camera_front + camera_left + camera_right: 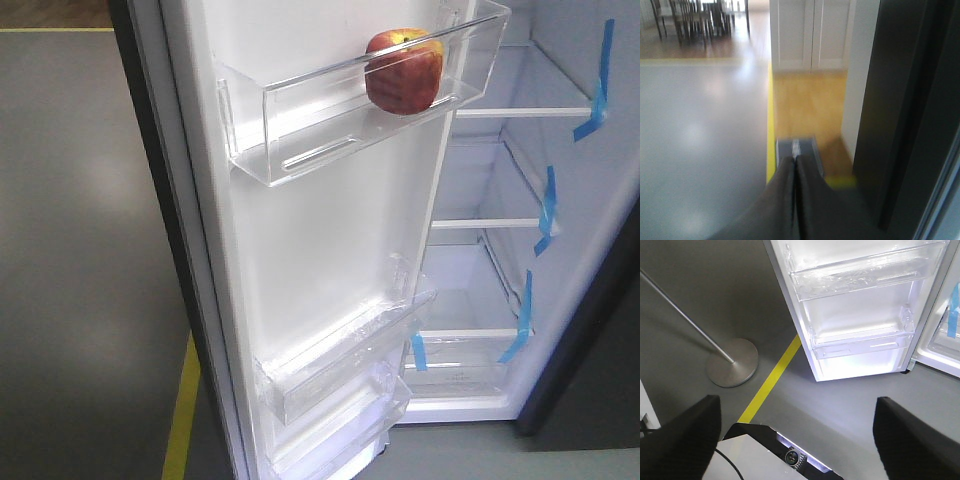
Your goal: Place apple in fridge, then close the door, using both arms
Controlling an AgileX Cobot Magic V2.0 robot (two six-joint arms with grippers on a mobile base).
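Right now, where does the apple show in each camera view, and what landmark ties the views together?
Exterior front-facing: the apple sits upper centre, in the top clear bin of the open door.
Left wrist-mounted: not in view.
Right wrist-mounted: not in view; only the door's lower bins show.
Shared landmark: the yellow floor line, in all three views.

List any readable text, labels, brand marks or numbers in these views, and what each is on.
None readable.
The door and its clear bins: no print.
The apple: no sticker showing.
The blue tape strips: blank.
A faint mark low inside the fridge: too small to read.
The left wrist view is blurred and shows no lettering.
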